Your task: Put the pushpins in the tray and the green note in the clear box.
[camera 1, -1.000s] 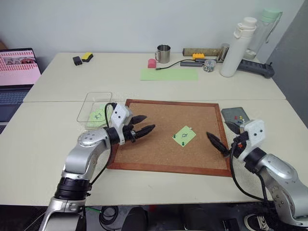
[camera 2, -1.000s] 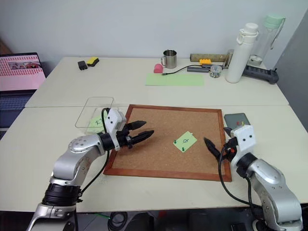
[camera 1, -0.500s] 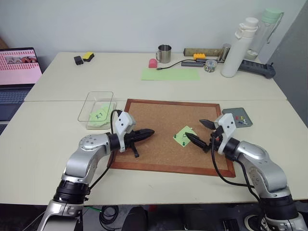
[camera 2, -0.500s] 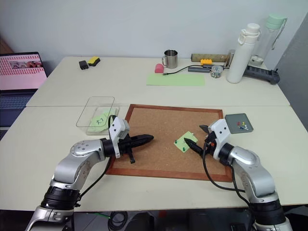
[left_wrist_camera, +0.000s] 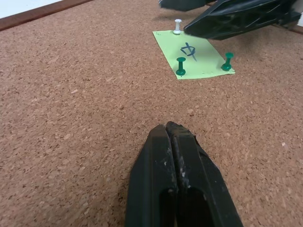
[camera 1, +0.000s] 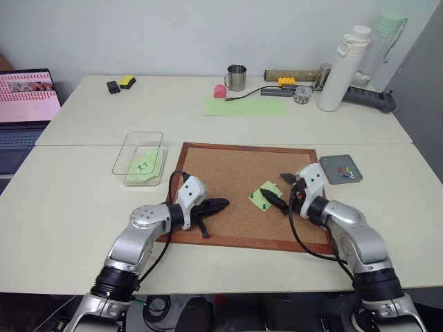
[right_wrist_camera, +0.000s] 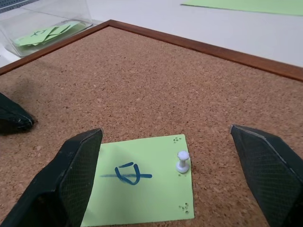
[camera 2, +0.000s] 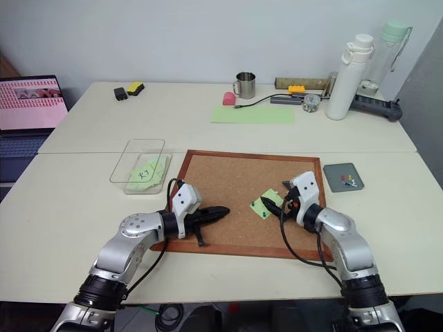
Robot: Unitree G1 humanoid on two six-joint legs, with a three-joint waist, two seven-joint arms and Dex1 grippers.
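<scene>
Cork fills the near ground: the wood-framed corkboard (camera 1: 246,194) lies flat, and on it the small light-green square sticky note (left_wrist_camera: 191,53) with a dark handwritten mark is fastened by three pushpins, two dark green (left_wrist_camera: 181,66) (left_wrist_camera: 227,62) and one white (right_wrist_camera: 182,161). The note is therefore not yet freed, and by my judgement this part of the task has barely begun. The left gripper (camera 1: 216,204) is clenched on nothing, its black fingers pressed together low over the bare cork, well apart from the note. The right gripper (right_wrist_camera: 165,175) stands spread wide with the note and the white pin between its fingers, gripping nothing. Farther off, to the right of the board, the small dark-grey square tray (camera 1: 340,170) already holds a few coloured pins. To the left of the board, the shallow clear plastic box (camera 1: 140,158) already contains green notes. Remaining: three pins to the tray, then this note to the box.
</scene>
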